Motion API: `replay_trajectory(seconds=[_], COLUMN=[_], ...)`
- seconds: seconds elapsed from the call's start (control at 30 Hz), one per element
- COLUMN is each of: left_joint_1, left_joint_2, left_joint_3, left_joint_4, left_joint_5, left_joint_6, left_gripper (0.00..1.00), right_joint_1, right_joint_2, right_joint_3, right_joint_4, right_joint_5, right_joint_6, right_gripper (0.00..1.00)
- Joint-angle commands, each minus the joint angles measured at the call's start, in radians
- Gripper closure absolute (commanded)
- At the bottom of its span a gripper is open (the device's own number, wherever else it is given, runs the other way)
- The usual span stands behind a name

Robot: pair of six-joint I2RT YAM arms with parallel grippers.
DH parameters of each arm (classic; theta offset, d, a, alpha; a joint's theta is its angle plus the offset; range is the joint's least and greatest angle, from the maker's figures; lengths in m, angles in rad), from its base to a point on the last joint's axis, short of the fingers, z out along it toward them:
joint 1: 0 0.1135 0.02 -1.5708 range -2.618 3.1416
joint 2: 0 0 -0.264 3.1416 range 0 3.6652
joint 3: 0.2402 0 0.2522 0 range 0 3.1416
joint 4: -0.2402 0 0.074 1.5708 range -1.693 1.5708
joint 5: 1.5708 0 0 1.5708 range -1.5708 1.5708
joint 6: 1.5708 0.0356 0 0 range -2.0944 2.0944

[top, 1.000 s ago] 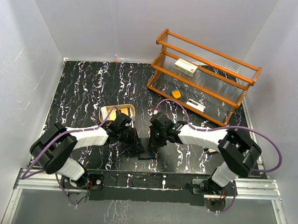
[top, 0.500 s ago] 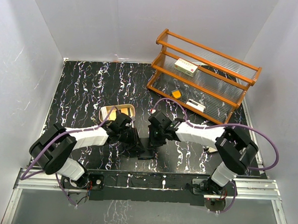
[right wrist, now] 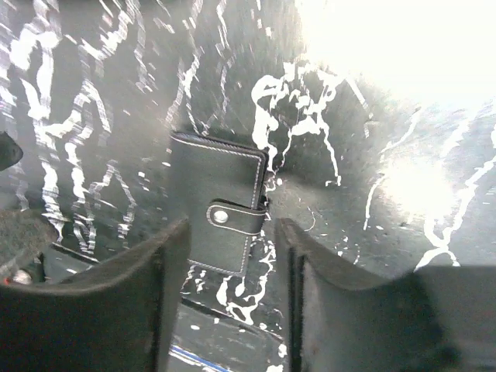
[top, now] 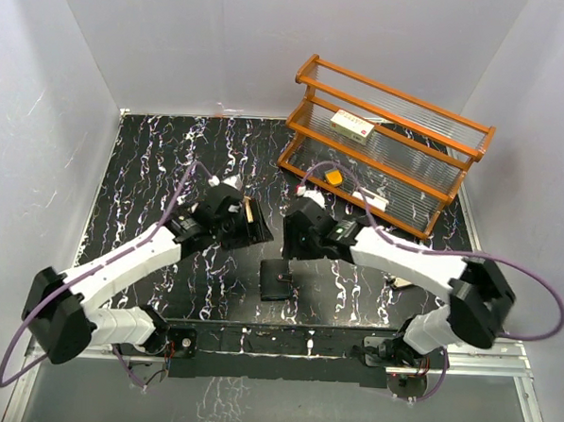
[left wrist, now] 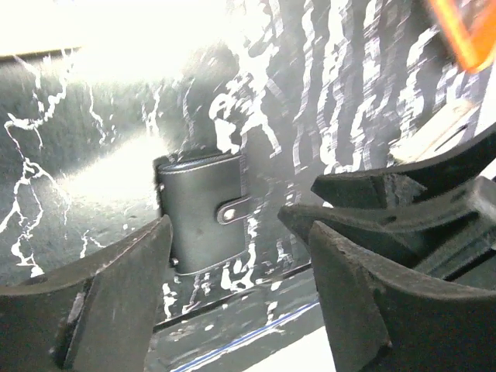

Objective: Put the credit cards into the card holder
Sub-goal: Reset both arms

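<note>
The card holder [top: 277,281] lies shut on the black marbled table, its snap strap fastened. It lies free, below and between the two grippers. My left gripper [top: 252,230] hangs up and to the left of it, open and empty. In the left wrist view the card holder [left wrist: 203,213] shows beyond the left gripper [left wrist: 240,310]. My right gripper [top: 288,247] hovers just above and behind it, open, with nothing held. In the right wrist view the card holder [right wrist: 217,205] lies past the right gripper [right wrist: 229,310]. The credit cards are out of view.
A wooden shelf rack [top: 389,146] stands at the back right with a white-and-red box [top: 352,126], an orange item [top: 334,177] and a small white item [top: 370,199] on it. A tan tray edge [top: 251,212] peeks from under my left gripper.
Both grippers have opened and drawn up and back from the card holder, which now lies alone on the table. The left arm has swung farther back and left.
</note>
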State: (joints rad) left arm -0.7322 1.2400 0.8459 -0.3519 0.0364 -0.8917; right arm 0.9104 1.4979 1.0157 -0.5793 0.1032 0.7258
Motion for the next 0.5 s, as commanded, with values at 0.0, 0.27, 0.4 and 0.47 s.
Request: replay_trajectory(seconds=[0.0,0.27,0.4,0.47], left_joint_1=[0.004,0.004,0.004,0.004], left_joint_2=[-0.104,-0.175,-0.281,-0.339], left_joint_3=[0.151,0.367,0.351,0.317], left_joint_4=[-0.192,-0.326,-0.253,-0.204], left_joint_5=[-0.147,-0.184,-0.149,-0.137], left_joint_6=[0.085,0.199,0.233,0.237], left_gripper=[0.23,0.01,0.01,0.01], right_joint_1=[-0.003,-0.002,-0.002,-0.002], right_joint_2=[-0.188,-0.430,-0.504,-0.542], right_joint_3=[0.097,0.200,0.222,0.211], right_joint_4=[-0.057,-0.089,-0.103,-0.096], right_joint_5=[0.186,0.262,0.275,0.270], right_joint_6=[-0.002,-0.049,-0.059,-0.060], right_gripper=[0.49,0.02,0.02,0.02])
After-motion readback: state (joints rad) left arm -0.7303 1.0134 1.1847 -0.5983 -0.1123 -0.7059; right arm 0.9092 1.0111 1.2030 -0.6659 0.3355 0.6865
